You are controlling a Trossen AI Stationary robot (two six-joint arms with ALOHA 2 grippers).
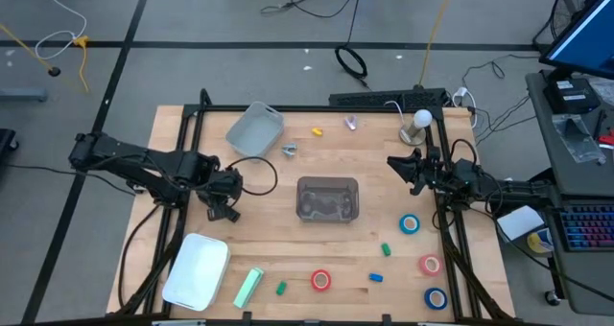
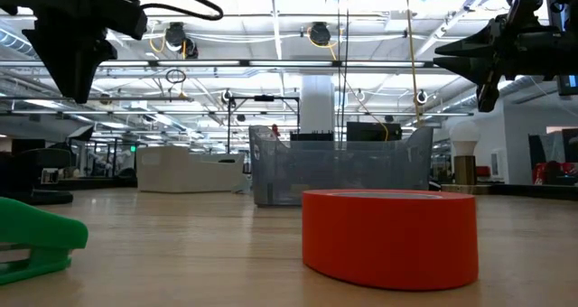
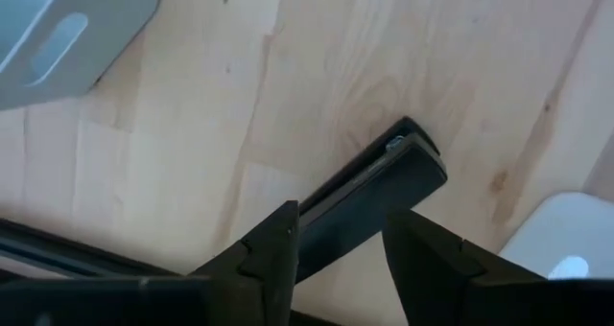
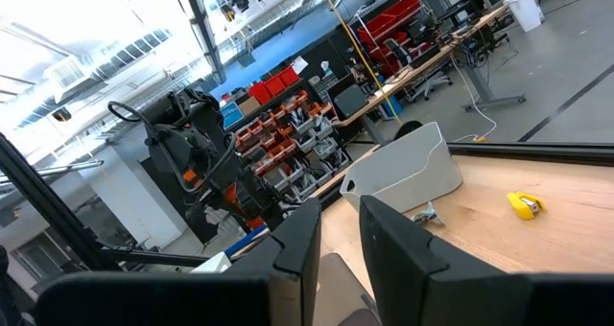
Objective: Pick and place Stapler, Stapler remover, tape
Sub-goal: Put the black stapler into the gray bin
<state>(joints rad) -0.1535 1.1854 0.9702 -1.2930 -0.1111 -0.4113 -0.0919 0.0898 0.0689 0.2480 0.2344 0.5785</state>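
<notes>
The mint-green stapler (image 1: 248, 288) lies flat near the table's near edge, beside a white tray. Two small silvery stapler removers (image 1: 289, 151) (image 1: 351, 123) lie toward the far edge. The red tape (image 1: 320, 280) (image 2: 390, 237) lies flat near the near edge. On the right lie a blue tape (image 1: 411, 224), a pinkish tape (image 1: 429, 265) and a second blue tape (image 1: 436, 296). My left gripper (image 1: 225, 197) (image 3: 341, 254) hangs open above the table's left part, over a black stapler. My right gripper (image 1: 403, 168) (image 4: 341, 240) hovers open right of the clear bin, high off the table (image 2: 470, 59).
A clear bin (image 1: 328, 198) (image 2: 339, 167) stands at the table's centre, a grey bin (image 1: 255, 129) toward the far left, a white tray (image 1: 197, 268) at the near left. Small green (image 1: 281, 288), blue (image 1: 376, 278) and yellow (image 1: 318, 130) pieces lie about. A bulb lamp (image 1: 419, 123) stands at the far right.
</notes>
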